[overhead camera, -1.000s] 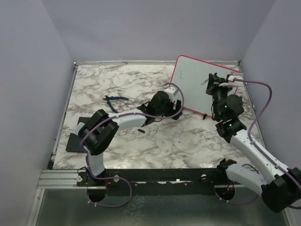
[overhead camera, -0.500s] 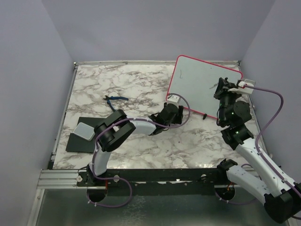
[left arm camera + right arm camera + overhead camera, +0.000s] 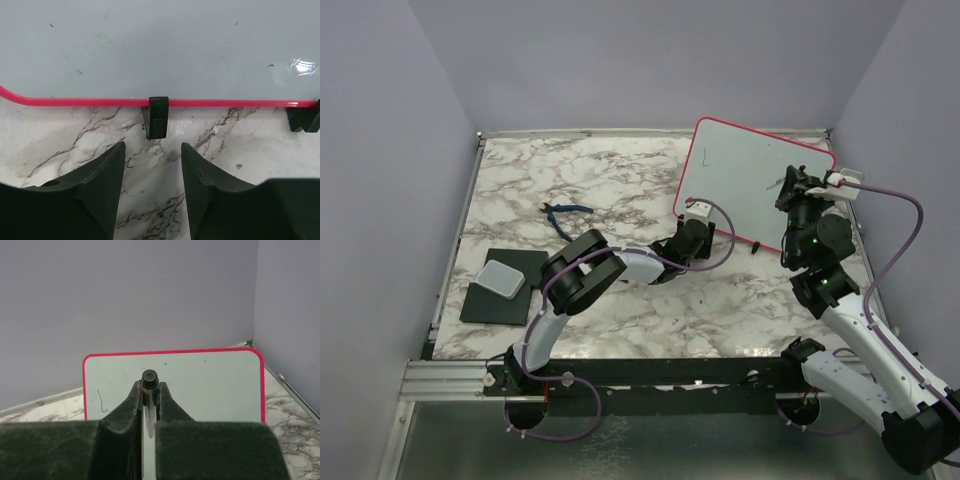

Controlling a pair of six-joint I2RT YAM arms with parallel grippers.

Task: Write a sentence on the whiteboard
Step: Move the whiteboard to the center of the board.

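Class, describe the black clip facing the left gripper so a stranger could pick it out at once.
Find the whiteboard at the marble table's far right, and follow its red-pink frame along the near long edge. Two small black clips sit there; this clip lies straight ahead of the left gripper, unlike the other clip off to the side.

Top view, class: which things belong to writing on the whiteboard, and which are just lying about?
Job: whiteboard; marker held between the right arm's fingers; short dark stroke on the board.
Lying about: blue-handled tool; dark pad; pale block resting on the pad.
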